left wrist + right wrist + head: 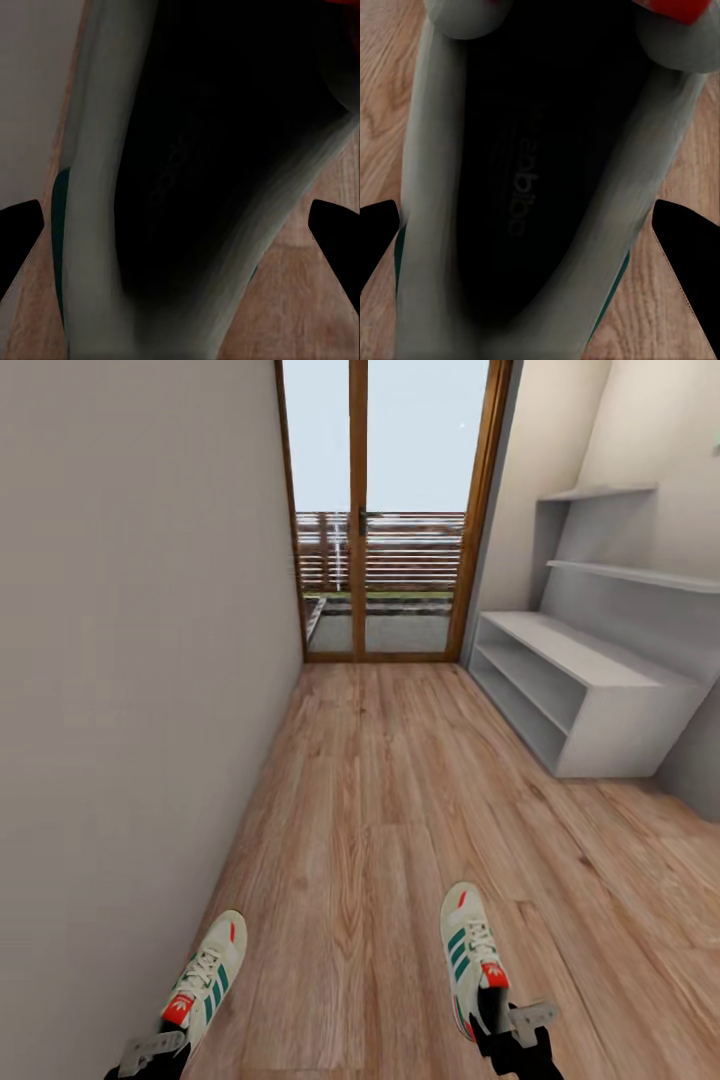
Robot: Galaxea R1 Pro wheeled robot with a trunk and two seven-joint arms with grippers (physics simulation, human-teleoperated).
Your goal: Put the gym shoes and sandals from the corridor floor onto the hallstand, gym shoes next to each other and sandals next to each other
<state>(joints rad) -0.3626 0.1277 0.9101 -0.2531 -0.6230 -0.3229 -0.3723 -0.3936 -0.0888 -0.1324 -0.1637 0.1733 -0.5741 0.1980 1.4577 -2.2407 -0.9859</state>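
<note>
Two gym shoes are in sight, one at each arm, both low in the head view with the corridor floor (400,800) beneath them. The left gym shoe (206,978) is at the left gripper (150,1052), close to the grey wall (130,660); its long axis runs from heel near the robot to toe farther off, tilted a little toward the right. The right gym shoe (470,955) is at the right gripper (520,1025), heel end nearest the robot, its toe pointing ahead down the corridor and leaning slightly left. Each gripper sits at the heel opening of its shoe. In the left wrist view the shoe's dark inside (202,165) lies between two black fingertips (19,240), and in the right wrist view the dark insole with printed lettering (532,180) lies likewise between the fingertips (686,247); the fingers stand wide at either side of each shoe, and I cannot tell whether they pinch it or merely straddle it. Whether the soles touch the planks is unclear. Farther on, to the right, stands one hallstand (590,680), pale grey, with a broad bench top, two open shelves under it and two floating shelves above. At the far end is a wood-framed glass door (385,510) with a slatted fence behind it.
</note>
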